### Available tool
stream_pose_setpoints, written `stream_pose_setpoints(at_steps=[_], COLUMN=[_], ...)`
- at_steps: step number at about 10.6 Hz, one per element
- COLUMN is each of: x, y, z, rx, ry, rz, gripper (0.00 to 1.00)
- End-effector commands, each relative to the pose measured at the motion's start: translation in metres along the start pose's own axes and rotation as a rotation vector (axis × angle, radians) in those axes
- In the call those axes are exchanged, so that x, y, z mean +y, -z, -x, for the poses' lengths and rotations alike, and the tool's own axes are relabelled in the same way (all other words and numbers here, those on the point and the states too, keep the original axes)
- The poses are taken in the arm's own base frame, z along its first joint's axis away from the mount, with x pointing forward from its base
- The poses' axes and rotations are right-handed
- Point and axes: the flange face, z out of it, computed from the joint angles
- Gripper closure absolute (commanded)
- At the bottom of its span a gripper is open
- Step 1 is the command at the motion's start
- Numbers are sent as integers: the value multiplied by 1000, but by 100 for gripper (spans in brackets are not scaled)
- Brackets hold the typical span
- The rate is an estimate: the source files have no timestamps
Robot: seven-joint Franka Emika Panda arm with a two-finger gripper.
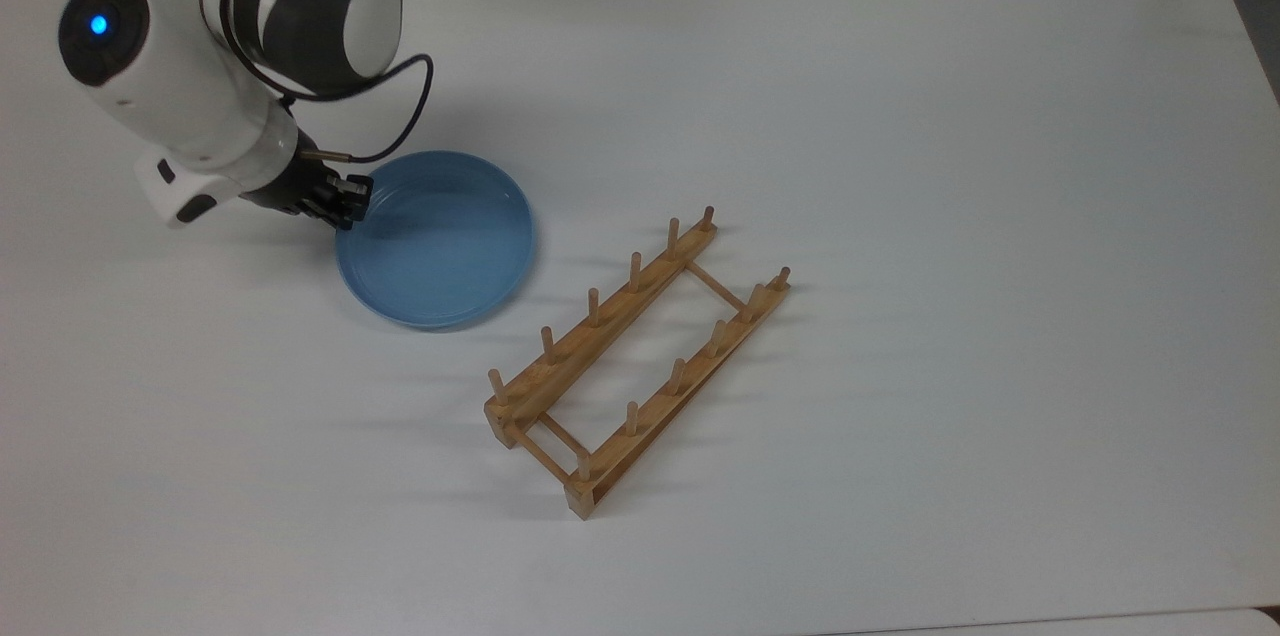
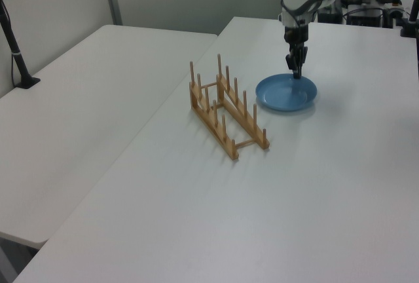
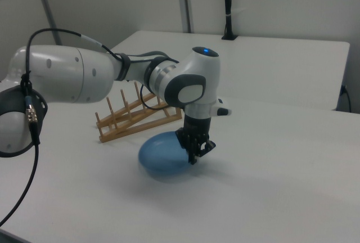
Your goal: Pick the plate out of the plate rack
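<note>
Blue plate [image 1: 437, 241] lies flat on the table [image 1: 900, 116], rim pinched by the jaws [image 1: 345, 201]; lifting away unreleased could flip it.

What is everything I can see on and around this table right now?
plate: one, light blue, flat on the table, to the top view's left of the rack.
rack: one, light-brown wood, mid-table, no plate in it.
table: one, white, under it all.
cable: one, black, looping from the arm.
arm: one, white and grey, at the top view's upper left.
hand: one, black, shut on the plate's rim.
</note>
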Motion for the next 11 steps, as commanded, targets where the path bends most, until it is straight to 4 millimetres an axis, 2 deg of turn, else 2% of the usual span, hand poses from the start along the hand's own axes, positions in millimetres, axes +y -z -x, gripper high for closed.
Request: stream_pose_setpoints(at_steps=[1, 2, 3, 4, 5, 6, 7, 8, 9, 11], x=[2, 3, 0, -9, -26, -59, -96, -134, -163, -188], y=[-5, 8, 35, 74, 116, 147, 169, 185, 199, 230], z=[0, 2, 7, 16, 30, 46, 61, 75, 88, 127], rx=[-2, 13, 50, 101, 157, 150, 132, 128, 134, 166], ry=[66, 63, 49, 7, -20, -9, 2, -2, -10, 28], rz=[43, 54, 68, 73, 71, 83, 130, 166, 184, 161], gripper=[11, 0, 0, 0, 0, 0, 0, 0, 0, 0])
